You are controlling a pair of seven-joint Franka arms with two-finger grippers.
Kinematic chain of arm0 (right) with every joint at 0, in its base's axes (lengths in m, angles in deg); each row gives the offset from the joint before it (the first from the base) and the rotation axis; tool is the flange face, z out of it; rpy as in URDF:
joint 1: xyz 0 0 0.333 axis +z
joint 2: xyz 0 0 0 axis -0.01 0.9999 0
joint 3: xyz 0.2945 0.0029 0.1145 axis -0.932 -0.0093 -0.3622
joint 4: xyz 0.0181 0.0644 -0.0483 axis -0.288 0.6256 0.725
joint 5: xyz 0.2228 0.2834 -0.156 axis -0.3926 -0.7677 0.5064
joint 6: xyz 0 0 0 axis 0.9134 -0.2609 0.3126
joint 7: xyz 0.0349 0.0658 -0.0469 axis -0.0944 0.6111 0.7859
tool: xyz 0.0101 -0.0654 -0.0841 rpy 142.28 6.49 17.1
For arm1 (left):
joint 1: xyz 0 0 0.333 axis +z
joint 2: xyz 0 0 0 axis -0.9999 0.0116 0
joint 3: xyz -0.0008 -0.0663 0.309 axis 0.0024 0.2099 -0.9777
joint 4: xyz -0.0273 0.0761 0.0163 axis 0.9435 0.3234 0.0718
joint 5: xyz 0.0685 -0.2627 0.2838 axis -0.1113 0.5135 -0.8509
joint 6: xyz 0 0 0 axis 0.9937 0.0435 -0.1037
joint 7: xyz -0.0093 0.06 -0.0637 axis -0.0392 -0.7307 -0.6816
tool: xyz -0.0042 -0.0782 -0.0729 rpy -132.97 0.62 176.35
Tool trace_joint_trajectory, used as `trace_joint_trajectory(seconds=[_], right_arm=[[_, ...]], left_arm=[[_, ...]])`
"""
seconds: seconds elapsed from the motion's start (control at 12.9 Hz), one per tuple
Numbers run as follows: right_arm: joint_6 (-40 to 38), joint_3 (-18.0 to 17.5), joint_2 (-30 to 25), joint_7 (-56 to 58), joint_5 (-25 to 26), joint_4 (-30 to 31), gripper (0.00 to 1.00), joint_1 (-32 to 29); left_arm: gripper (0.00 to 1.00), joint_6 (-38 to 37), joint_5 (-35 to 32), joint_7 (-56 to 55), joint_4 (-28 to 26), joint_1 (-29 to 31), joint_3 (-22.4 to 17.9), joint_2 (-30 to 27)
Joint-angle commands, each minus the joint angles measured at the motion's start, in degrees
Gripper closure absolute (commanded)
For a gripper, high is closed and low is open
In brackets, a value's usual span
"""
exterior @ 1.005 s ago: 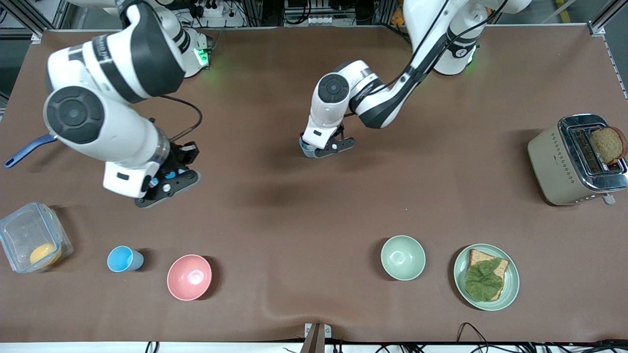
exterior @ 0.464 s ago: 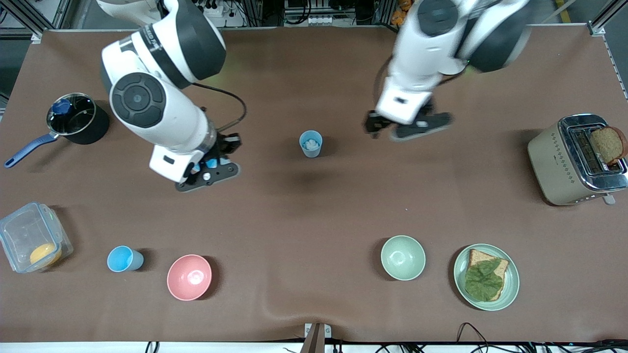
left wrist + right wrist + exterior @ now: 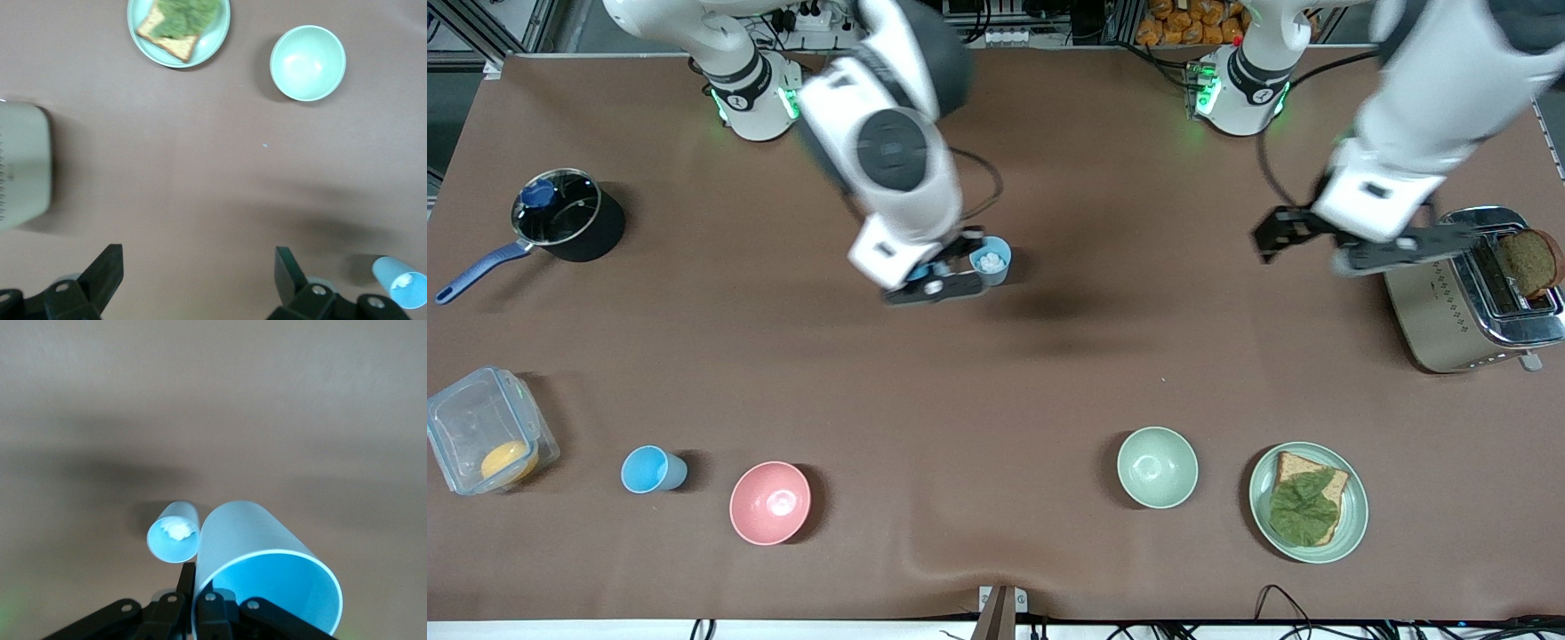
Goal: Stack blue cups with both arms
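Two blue cups meet mid-surface: the standing cup (image 3: pixel 991 260) and the carried cup (image 3: pixel 267 577), clamped in the right gripper (image 3: pixel 934 280) beside it. Misalignment could topple it. The left gripper (image 3: pixel 1347 244), jaws apart, hovers by the toaster (image 3: pixel 1449 302).

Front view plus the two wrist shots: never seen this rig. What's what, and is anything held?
Two white robot arms work at a brown table. The front view looks down from across the table, so the arms' bases run along its top. Each wrist view comes from a camera on that arm.

The right end effector holds a blue cup, shown large in its wrist view, next to the standing paler cup mid-table. The left end effector is open, empty and in the air beside the toaster.

Nearer the front camera: a lidded container, another blue cup, a pink bowl, a green bowl and a plate of bread with a leaf. A pot sits toward the right arm's end.
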Motion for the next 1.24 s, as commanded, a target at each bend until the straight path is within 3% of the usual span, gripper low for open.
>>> trace_joint_trajectory(seconds=[0.0,0.23,0.62,1.16], right_arm=[[0.5,0.7,3.4,-7.4,1.2,-0.7,1.00,3.6],[2.4,0.7,5.0,-17.4,0.2,1.1,1.00,5.7],[11.3,0.7,5.9,-22.2,0.3,6.6,1.00,9.2],[11.4,0.7,7.6,-24.6,1.1,6.7,1.00,10.9]], left_arm=[[0.00,-4.6,-0.3,3.0,4.5,3.0,0.9,0.2],[0.00,-5.6,0.7,9.8,5.0,6.5,0.0,0.0],[0.00,-7.8,1.2,14.8,4.6,-1.7,-12.3,-1.8],[0.00,-8.6,3.7,15.1,4.9,-1.5,-12.2,-1.7]])
